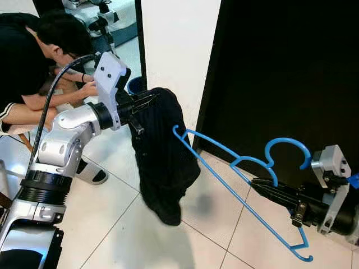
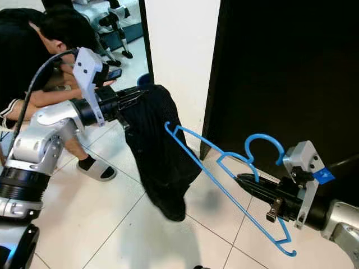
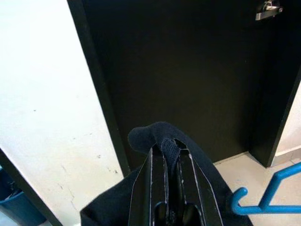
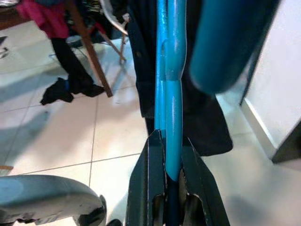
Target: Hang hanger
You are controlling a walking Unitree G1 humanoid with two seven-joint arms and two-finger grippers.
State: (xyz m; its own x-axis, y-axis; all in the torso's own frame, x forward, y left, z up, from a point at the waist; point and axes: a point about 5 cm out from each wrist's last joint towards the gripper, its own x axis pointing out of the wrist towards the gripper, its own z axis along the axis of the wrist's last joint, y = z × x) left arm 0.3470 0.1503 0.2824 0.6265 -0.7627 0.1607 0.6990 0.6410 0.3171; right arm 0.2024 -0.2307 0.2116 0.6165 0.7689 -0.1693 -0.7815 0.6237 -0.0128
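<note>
Your right pincer (image 1: 259, 184) is clamping the blue hanger (image 1: 235, 168) at lower right of frame, while your left pincer (image 1: 147, 102) is gripping the black garment (image 1: 162, 162) dangling at centre, beside a dark door (image 1: 280, 73).

two silver, ribbed-jointed arms end in long black-fingered grippers, the left gripper (image 1: 147, 102) under a white screwed camera bracket fed by a black cable, the right gripper (image 1: 259, 185) blue-tagged.
</note>
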